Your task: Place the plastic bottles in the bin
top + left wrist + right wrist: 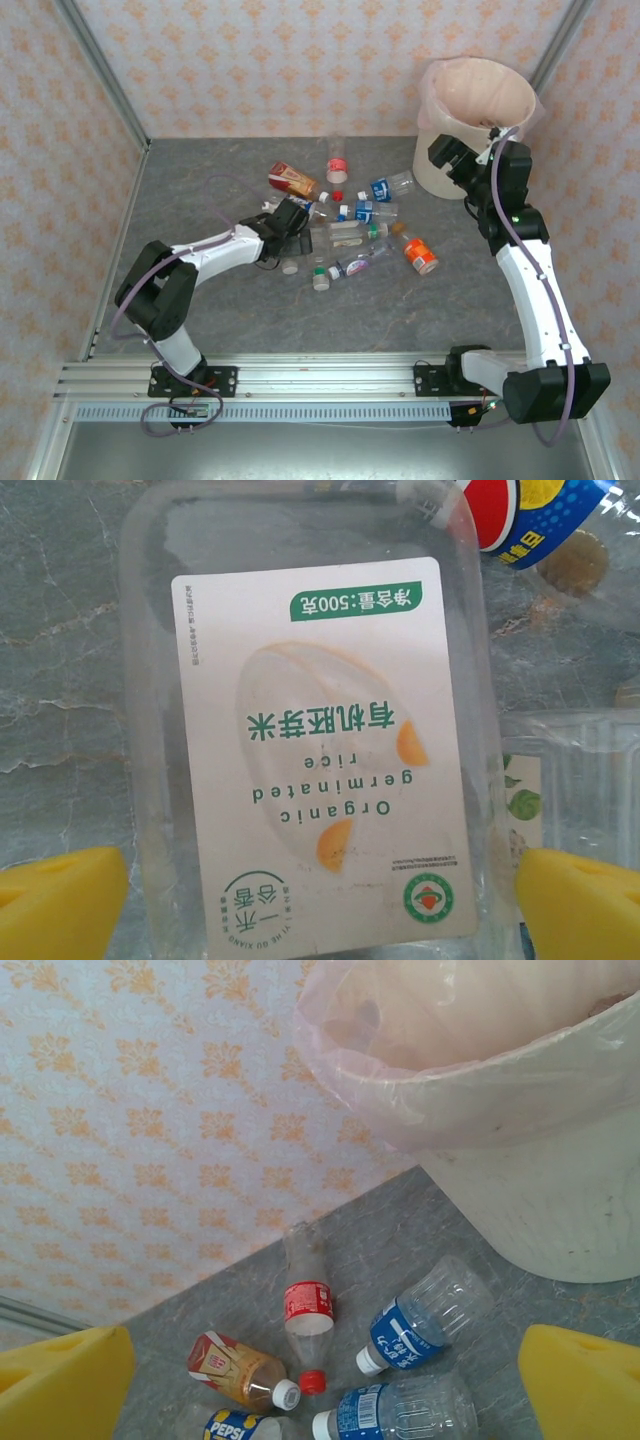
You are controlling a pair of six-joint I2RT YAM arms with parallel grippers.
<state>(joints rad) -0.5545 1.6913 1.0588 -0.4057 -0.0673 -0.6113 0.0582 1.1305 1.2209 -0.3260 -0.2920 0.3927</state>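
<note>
Several plastic bottles (350,232) lie in a loose pile mid-table. My left gripper (290,218) is low over the pile's left side. In its wrist view a clear flat-sided bottle with a cream "Organic germinated rice" label (320,750) lies between the yellow fingertips (60,900), and the left gripper (320,900) is open astride it. The bin (440,175), cream-white with a pink liner, stands at the back right. My right gripper (450,155) hangs open and empty beside the bin's left wall (560,1190).
Below the right gripper (325,1390) lie a red-labelled clear bottle (308,1300), a brown bottle (235,1370) and two blue-labelled bottles (425,1315). An orange bottle (420,254) lies at the pile's right. A Pepsi bottle (530,515) touches the labelled one. Patterned walls enclose the table.
</note>
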